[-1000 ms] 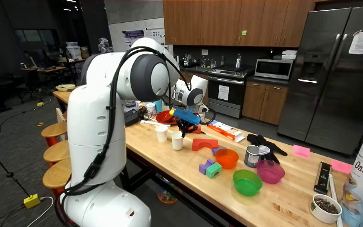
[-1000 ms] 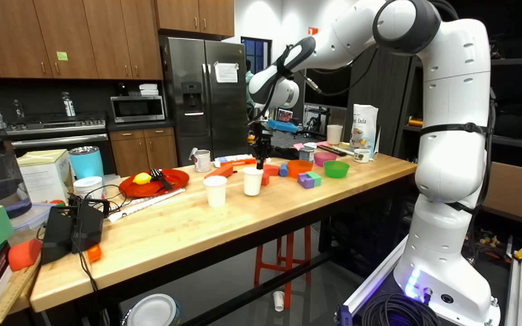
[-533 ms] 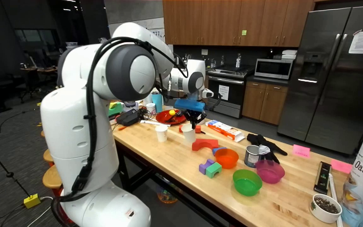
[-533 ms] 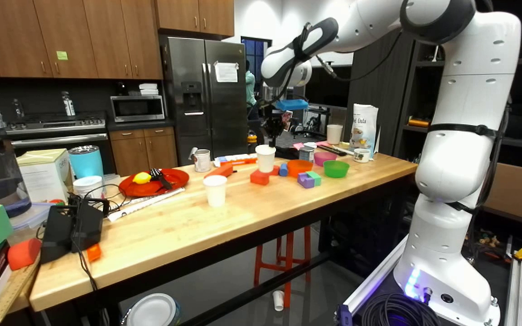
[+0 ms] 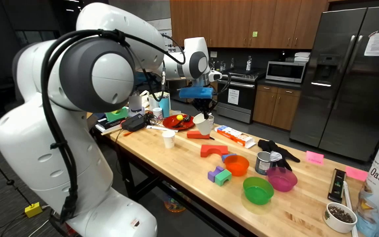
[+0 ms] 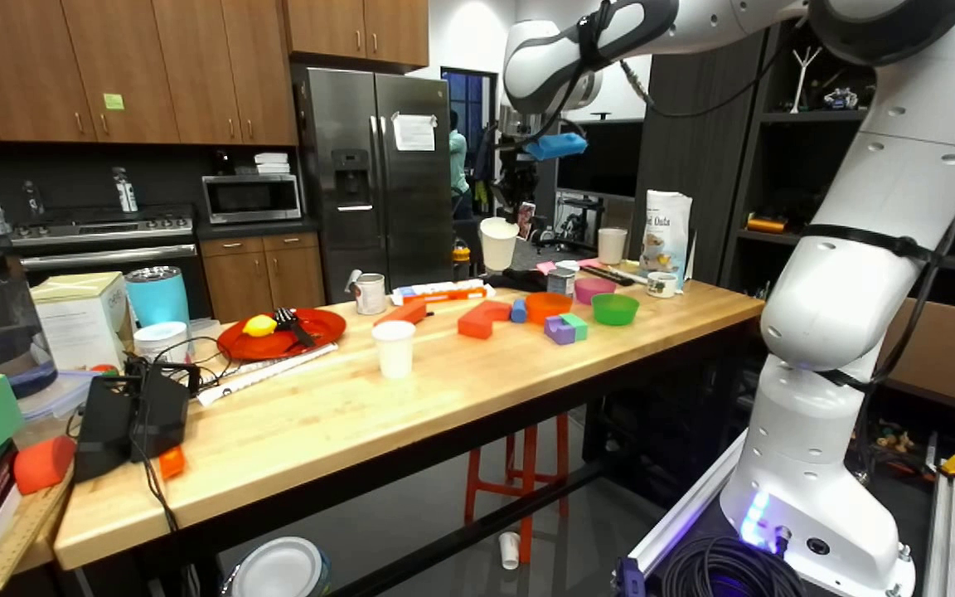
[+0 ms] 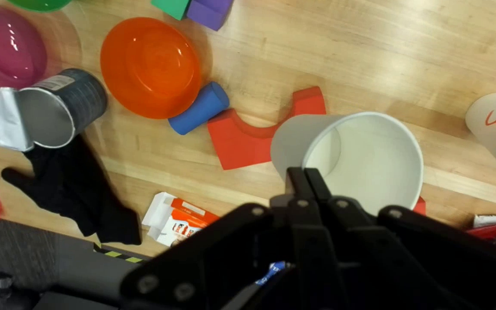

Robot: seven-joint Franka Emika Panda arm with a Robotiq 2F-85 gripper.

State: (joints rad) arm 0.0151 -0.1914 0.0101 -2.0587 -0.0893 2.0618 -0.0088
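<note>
I had the gripper [image 7: 304,171] pinched together on the rim of one white cup [image 7: 355,161], right of center in the wrist view; the cup hung tilted, clear of the tabletop [image 7: 269,64]. I counted a second cup [image 7: 495,122], marked in red, at that view's right edge. Three bowls showed toward its upper left: an orange bowl [image 7: 150,68], a magenta bowl [image 7: 9,49] and, cut by the top border, a green bowl [image 7: 41,3]. Four blocks showed too: a red arch [image 7: 243,144], partly hidden behind the held cup, a blue cylinder [image 7: 200,108] just beside the orange bowl, and a green block [image 7: 171,5] and a purple block [image 7: 210,12] together at the top. One opened can [image 7: 82,94] and one black glove [image 7: 75,189] were at the left, one orange-and-white box [image 7: 181,219] at lower left of center. One red plate [image 5: 168,122] sat mid-frame in an exterior view, bearing a lemon [image 5: 179,117]. My arm [image 5: 74,177] blocked much of that view's left side. In an exterior view, a pale container [image 6: 611,245] stood near the oats bag [image 6: 666,232] at upper right, possibly another cup; I could not tell from so far.
</note>
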